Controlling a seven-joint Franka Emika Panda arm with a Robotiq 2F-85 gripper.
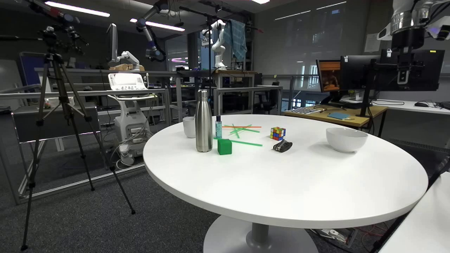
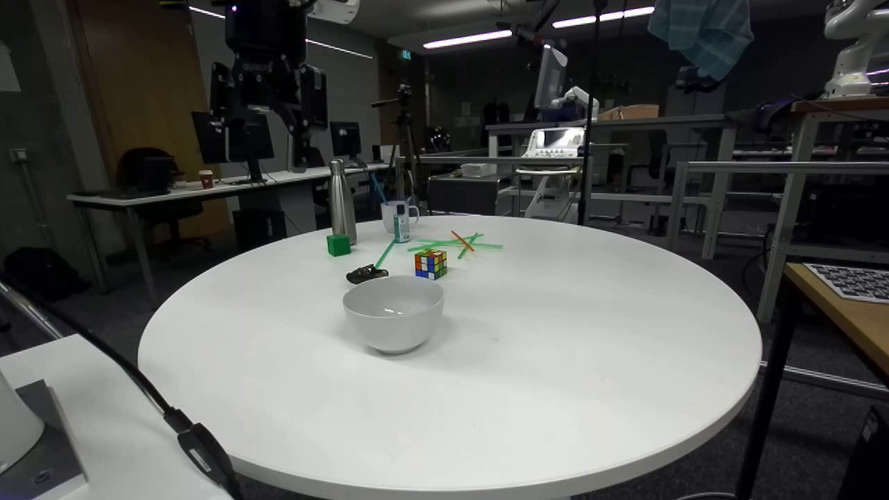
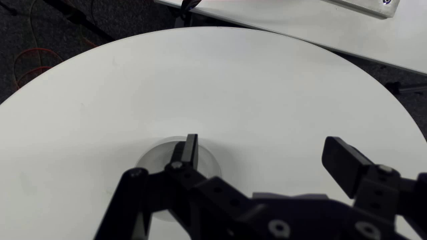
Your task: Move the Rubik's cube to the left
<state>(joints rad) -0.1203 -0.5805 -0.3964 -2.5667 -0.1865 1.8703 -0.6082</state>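
The gripper [image 3: 263,150], fingers wide apart, raised above a round white table [image 1: 281,189]
In the wrist view, one finger partly covers a white bowl [image 2: 394,323] standing on the tabletop below; behind that bowl, in an exterior view, the Rubik's cube [image 2: 430,264] rests on the table, well apart from the gripper and near a small dark object [image 1: 282,146]; farther off lie several green sticks [image 1: 246,142] and an orange stick [image 1: 242,127], some crossing, and near these stand a green block [image 1: 224,147], a steel bottle [image 1: 203,121], a little see-through bottle [image 1: 218,128] and a mug [image 1: 189,127].
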